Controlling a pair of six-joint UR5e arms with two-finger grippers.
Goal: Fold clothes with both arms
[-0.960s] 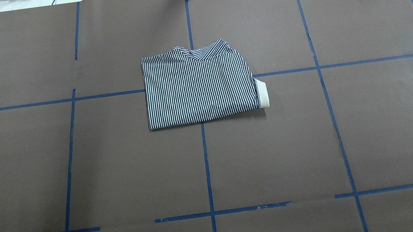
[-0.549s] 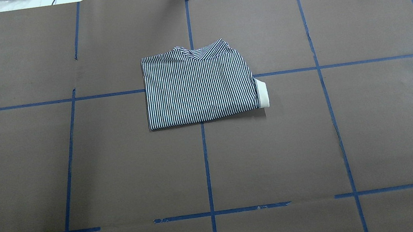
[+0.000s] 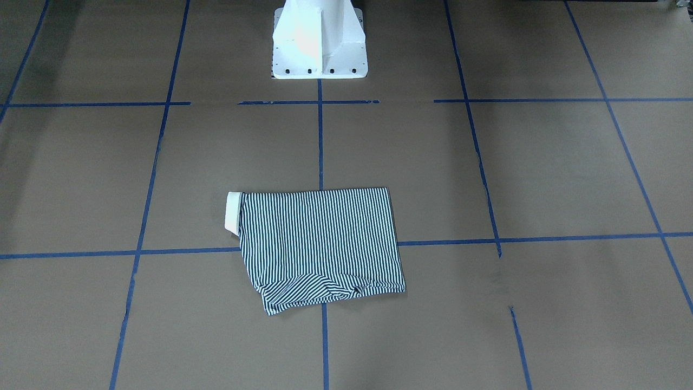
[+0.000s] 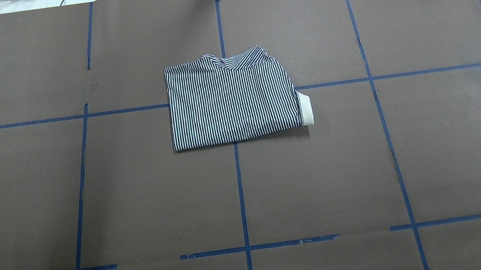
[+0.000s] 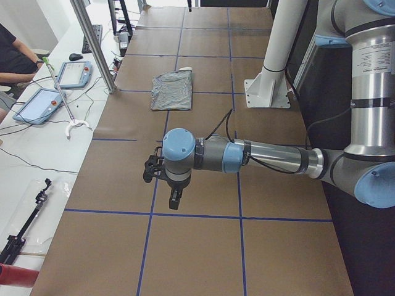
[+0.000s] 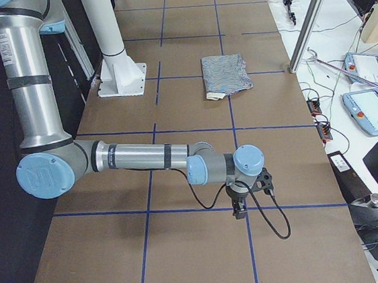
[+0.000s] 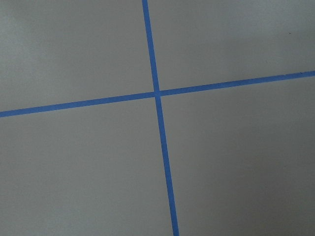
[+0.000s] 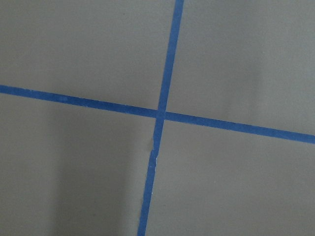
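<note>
The striped polo shirt point(image 4: 231, 103) lies folded into a compact rectangle at the table's middle, with a cream edge point(image 4: 306, 107) sticking out on its right side. The front-facing view shows the shirt point(image 3: 319, 238) with that cream edge point(image 3: 233, 212) on the view's left. Both arms are far from it, out at the table's ends. My left gripper point(image 5: 174, 198) hangs over a tape line in the left side view, and my right gripper point(image 6: 237, 209) hangs likewise in the right side view. I cannot tell whether either is open or shut. Both wrist views show only brown paper and blue tape.
Brown paper with a blue tape grid point(image 4: 240, 191) covers the table. The white pedestal base point(image 3: 318, 40) stands at the robot's edge. Tablets point(image 5: 37, 105), cables and tools lie on the white bench beyond the far edge, where a seated person point(image 5: 12, 58) shows.
</note>
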